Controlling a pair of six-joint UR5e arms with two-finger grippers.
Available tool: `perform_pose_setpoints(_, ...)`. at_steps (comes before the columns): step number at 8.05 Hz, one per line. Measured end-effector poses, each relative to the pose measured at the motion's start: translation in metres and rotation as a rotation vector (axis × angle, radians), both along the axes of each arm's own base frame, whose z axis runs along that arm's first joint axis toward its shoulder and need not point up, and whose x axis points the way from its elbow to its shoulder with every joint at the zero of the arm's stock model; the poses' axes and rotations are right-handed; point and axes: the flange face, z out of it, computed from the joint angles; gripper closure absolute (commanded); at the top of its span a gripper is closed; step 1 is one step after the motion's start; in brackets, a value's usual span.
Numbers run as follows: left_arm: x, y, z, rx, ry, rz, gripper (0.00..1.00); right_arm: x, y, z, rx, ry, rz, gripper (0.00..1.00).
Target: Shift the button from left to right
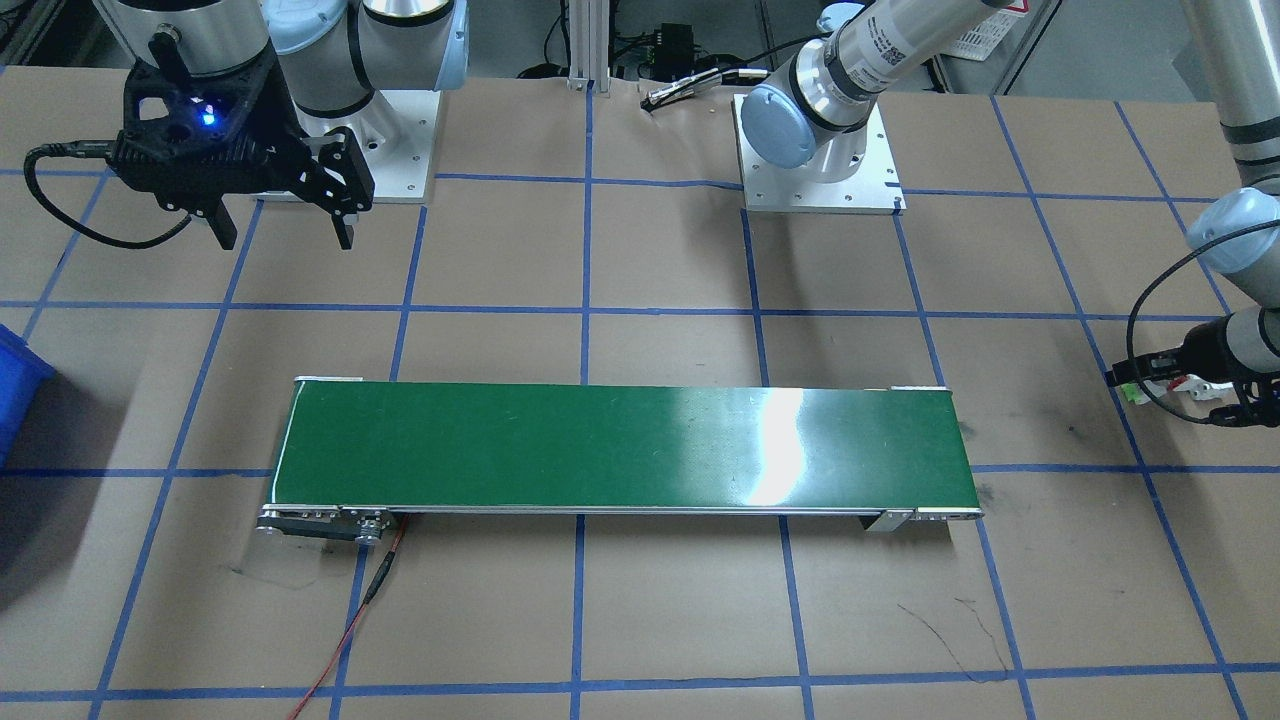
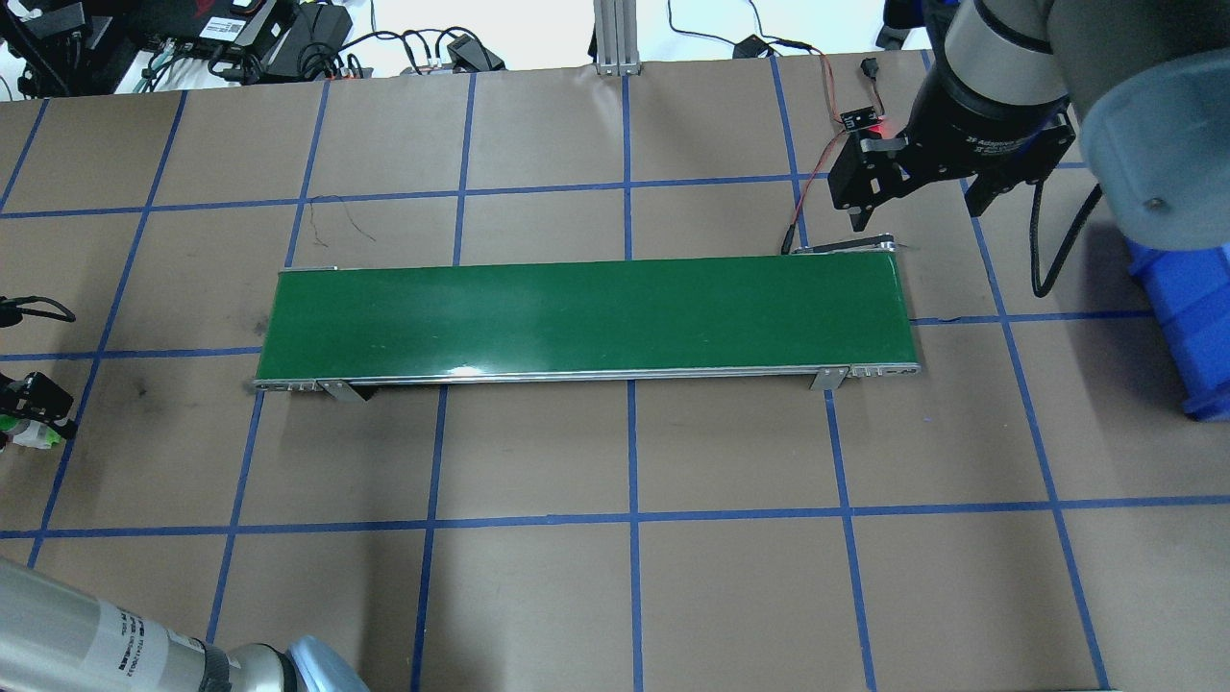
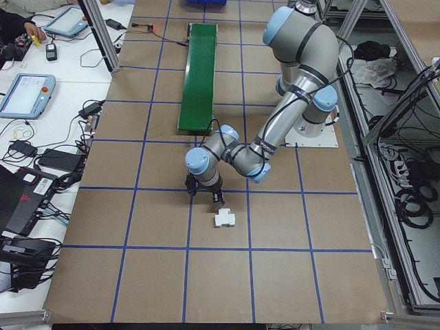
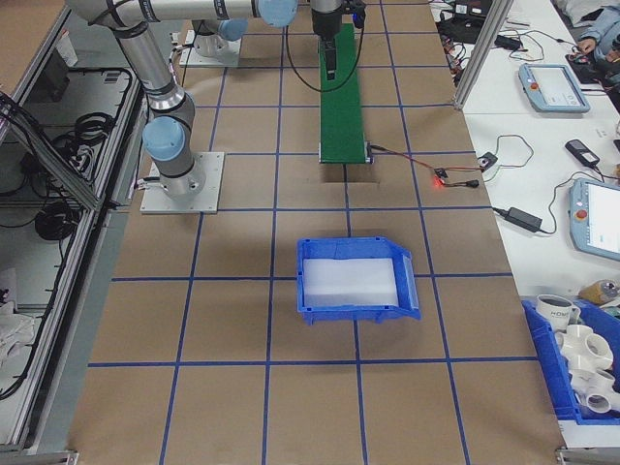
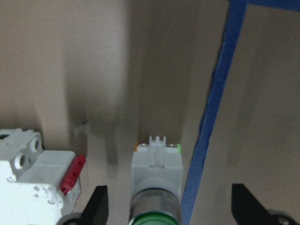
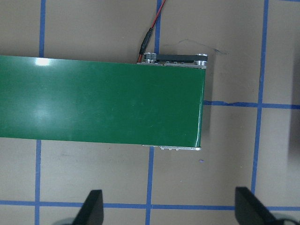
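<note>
The button [image 5: 156,168], a small white unit with a round green cap, lies on the brown table beside a blue tape line. My left gripper [image 5: 171,206] is low over it and open, with one finger [image 5: 97,202] on each side of the button and not touching it. In the overhead view this gripper [image 2: 34,408] sits at the far left edge of the table. My right gripper [image 1: 280,235] hangs open and holds nothing, above the table just beyond the conveyor's right end; it also shows from above [image 2: 913,207].
A white breaker-like block with red parts [image 5: 33,187] lies close to the button's left. A long green conveyor belt [image 2: 586,317] spans the table's middle, with a red wire at its right end. A blue bin [image 4: 354,281] stands on the robot's right side.
</note>
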Motion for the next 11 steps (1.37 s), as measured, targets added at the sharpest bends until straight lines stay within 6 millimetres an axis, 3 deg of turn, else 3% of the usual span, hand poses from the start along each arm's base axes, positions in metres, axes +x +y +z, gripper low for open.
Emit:
perform_pose_setpoints(1,-0.001,0.001,0.0,0.001,0.002,0.003,0.13,0.0,0.0,0.0,0.001,0.001,0.0,0.0)
perform_pose_setpoints(2,-0.002,0.002,-0.001,0.002,0.003,0.002,0.47,0.0,0.0,0.0,0.002,0.001,0.0,0.0)
perform_pose_setpoints(4,-0.001,0.002,0.0,0.0,0.003,-0.004,0.92,0.0,0.0,0.0,0.003,0.0,-0.001,0.0)
perform_pose_setpoints(5,-0.001,0.002,0.001,0.0,0.001,-0.004,1.0,0.0,0.0,0.0,0.003,0.0,-0.002,0.0)
perform_pose_setpoints(8,0.0,0.002,0.005,-0.003,-0.003,-0.008,1.0,0.0,0.0,0.0,0.004,0.0,-0.003,0.0)
perform_pose_setpoints(9,0.0,0.002,0.013,-0.005,-0.009,-0.011,1.0,0.0,0.0,0.0,0.004,0.0,-0.003,0.0)
perform_pose_setpoints(11,-0.011,0.006,0.048,-0.001,-0.003,-0.018,1.0,0.0,0.0,0.0,0.004,0.0,-0.003,0.0)
